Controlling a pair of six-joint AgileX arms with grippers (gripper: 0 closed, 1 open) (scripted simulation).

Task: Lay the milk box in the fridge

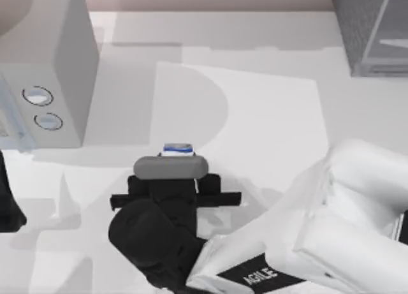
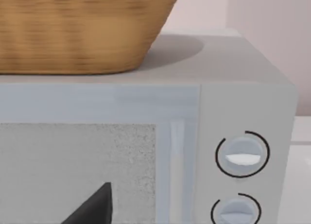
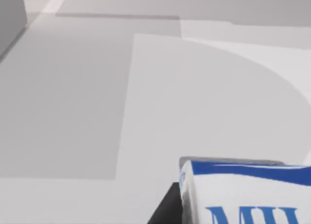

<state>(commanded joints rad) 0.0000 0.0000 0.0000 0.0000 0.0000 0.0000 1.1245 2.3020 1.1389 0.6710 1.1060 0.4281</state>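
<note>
The milk box [image 1: 177, 150] stands near the table's middle, a small blue and white carton; its lettered face fills a corner of the right wrist view [image 3: 243, 195]. My right gripper [image 1: 173, 173] reaches in from the lower right and sits right over it. One dark finger [image 3: 165, 210] lies against the carton's side, so the gripper looks shut on it. The fridge [image 1: 373, 26], dark grey and speckled with a pale frame, stands at the far right corner. My left arm [image 1: 7, 198] is parked at the left edge, its dark fingertip [image 2: 92, 207] facing the microwave.
A light grey microwave [image 1: 48, 71] with two round dials [image 2: 241, 154] stands at the back left. A wicker basket [image 2: 73, 29] rests on top of it. Bare white tabletop [image 1: 268, 109] lies between the carton and the fridge.
</note>
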